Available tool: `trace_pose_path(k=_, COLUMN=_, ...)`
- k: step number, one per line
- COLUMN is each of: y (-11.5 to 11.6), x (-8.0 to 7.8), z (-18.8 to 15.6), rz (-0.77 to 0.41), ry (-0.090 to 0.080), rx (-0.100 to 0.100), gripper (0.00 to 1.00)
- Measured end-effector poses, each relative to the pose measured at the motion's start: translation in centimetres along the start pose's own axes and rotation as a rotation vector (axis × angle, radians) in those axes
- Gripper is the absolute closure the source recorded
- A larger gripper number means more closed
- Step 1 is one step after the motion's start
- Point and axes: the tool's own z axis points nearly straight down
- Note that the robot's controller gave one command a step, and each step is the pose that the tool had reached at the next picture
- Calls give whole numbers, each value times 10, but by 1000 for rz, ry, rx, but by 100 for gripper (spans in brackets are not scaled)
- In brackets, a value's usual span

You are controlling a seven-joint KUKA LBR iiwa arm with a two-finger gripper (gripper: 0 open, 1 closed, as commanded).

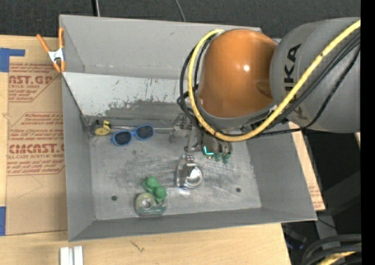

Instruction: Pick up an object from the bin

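The gripper (191,158) is being held low over the middle of the bin (117,88). How far it is being opened cannot be told.

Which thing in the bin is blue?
The sunglasses by the far wall, with two blue lenses. The small thing beside them is yellow, and the toy at the front is green.

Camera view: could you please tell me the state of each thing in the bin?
Blue sunglasses: lying flat by the bin's far wall, untouched.
Yellow piece: lying beside the sunglasses.
Green-and-clear toy: resting near the front wall.
Hand: down low, apart from all three.
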Motion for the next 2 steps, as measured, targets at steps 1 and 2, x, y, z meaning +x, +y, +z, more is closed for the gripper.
trace_pose_path(k=1, y=-70, x=3, z=175, rz=-253, ry=-19, rx=-1, gripper=0)
trace_pose_path(k=2, y=-112, x=-31, z=143, rz=-234, ry=-14, rx=3, gripper=0)
